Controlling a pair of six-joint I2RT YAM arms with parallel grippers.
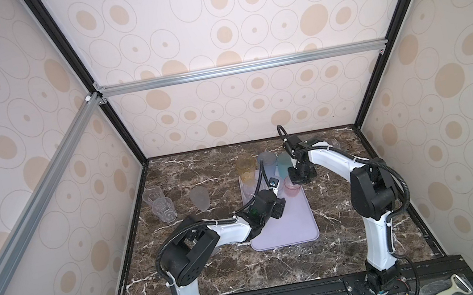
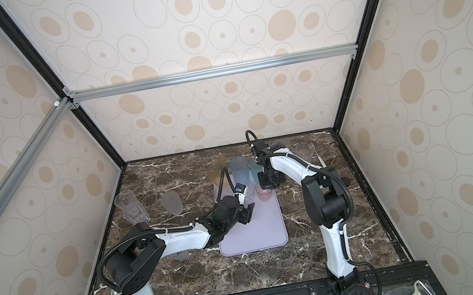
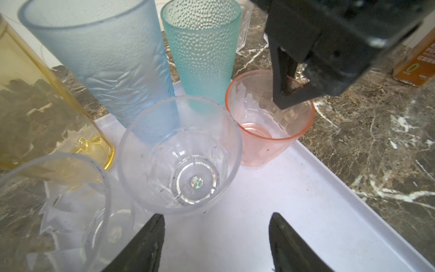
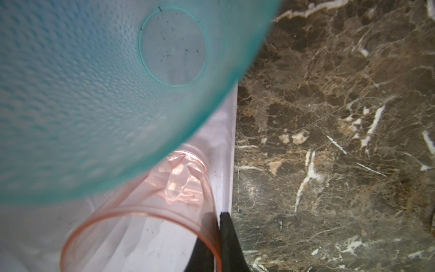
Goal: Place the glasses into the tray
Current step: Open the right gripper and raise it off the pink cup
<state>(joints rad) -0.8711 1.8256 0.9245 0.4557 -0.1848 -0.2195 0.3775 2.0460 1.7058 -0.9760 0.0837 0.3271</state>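
The lavender tray [image 1: 290, 223] [image 2: 259, 232] lies mid-table. At its far end stand tall amber [image 1: 246, 169], grey-blue [image 1: 267, 162] and teal [image 1: 283, 164] glasses. In front of them stand a clear glass [image 3: 180, 155] and the small pink glass [image 1: 292, 187] [image 3: 268, 131]. My right gripper [image 4: 217, 216] [image 3: 286, 101] comes down from above and is shut on the pink glass's [image 4: 141, 226] wall, one finger inside and one outside. The pink glass stands upright by the tray's right rim. My left gripper [image 3: 215, 219] [image 1: 278, 209] is open over bare tray, just short of the clear glass.
On the marble at the left stand two clear glasses [image 1: 152, 196] [image 1: 164, 210] and a frosted one [image 1: 200, 198]. Another clear glass [image 2: 304, 151] stands far right by the back wall. An amber bottle [image 3: 419, 63] is beyond the tray. A further clear glass [image 3: 54, 207] sits beside my left fingers.
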